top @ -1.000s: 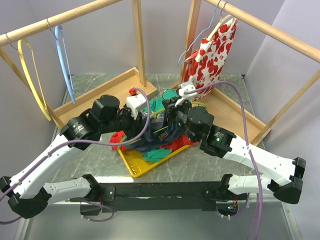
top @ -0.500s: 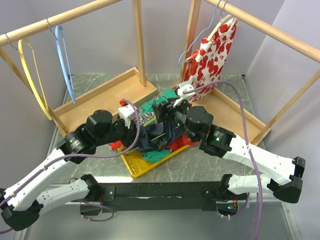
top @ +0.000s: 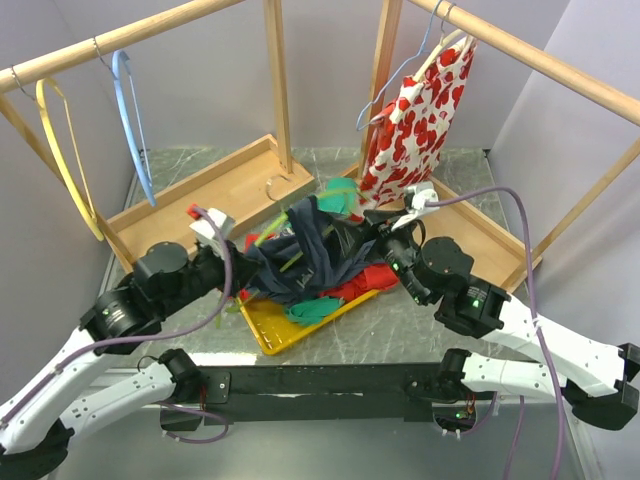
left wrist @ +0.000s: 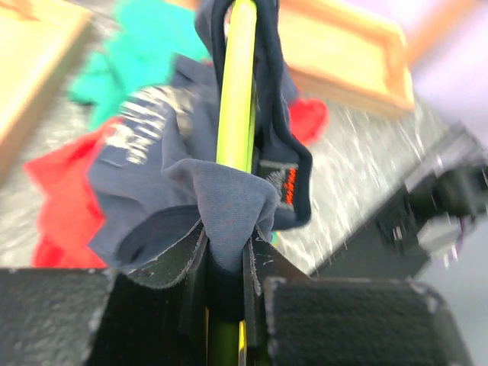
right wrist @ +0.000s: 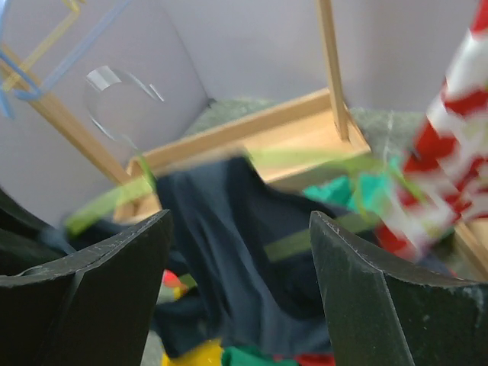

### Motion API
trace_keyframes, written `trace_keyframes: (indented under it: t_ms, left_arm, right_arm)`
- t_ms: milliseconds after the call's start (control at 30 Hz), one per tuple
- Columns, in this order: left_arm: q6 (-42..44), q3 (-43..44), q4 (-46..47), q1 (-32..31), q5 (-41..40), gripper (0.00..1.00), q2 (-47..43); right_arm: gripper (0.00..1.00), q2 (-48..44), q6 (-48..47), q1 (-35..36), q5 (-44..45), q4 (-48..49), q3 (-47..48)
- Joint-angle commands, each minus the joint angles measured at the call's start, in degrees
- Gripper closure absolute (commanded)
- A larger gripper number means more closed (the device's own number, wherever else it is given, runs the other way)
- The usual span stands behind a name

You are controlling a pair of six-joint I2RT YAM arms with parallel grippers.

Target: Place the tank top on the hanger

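Letting go is the change: my right pincer [right wrist: 238, 229], clamped a second ago, now has its jaws spread wide with nothing between them, and it has backed off to the right. My left pincer [left wrist: 225, 255] is clenched, pinching a fold of the tank top [top: 305, 250] against the hanger [left wrist: 238, 91]. My left arm has drawn back toward the near left, stretching both out of the heap of clothes they were bunched in before.

I judge the threading is partly done. The navy cloth wraps around one lime-green arm of the hanger, yet it looks twisted rather than seated on both shoulders, so my free right pincer probably needs a fresh hold.

The tank top is soft, matte navy knit, wrinkled and rope-like where it is pulled, with a ribbed edge binding and a small label with orange-red stitching. It hangs between my pincers, above the yellow tray [top: 262, 322]. The hanger is thin, smooth, glossy plastic, a straight narrow bar in the left wrist view. Below lie a limp red garment [top: 368, 280] and teal cloth [top: 315, 310], both crumpled, on a grey marbled desk [top: 380, 320].
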Motion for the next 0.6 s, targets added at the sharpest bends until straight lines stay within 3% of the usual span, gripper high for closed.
trace_keyframes:
  t_ms: [0,167,333,567]
  left_arm:
    - [-4.1,7.8,3.6,-0.1,-17.0,0.99,-0.3]
    - [-4.3,23.5,-4.2,-0.1,-29.2,0.99,9.5]
    - [-0.2,34.6,-9.2,-0.1,-29.5,0.99,15.6]
    - [0.4,42.3,-15.2,0.9,-32.9,0.99,20.4]
  right_arm:
    - [0.2,-1.0,3.6,0.0,2.5,0.9,-2.8]
    - [0.19,-0.7,4.8,0.0,1.5,0.2,-2.9]
    - [0.19,-0.9,4.3,0.1,1.5,-0.7,-2.2]
    - [0.18,0.2,3.3,0.0,1.7,-0.4,-0.8]
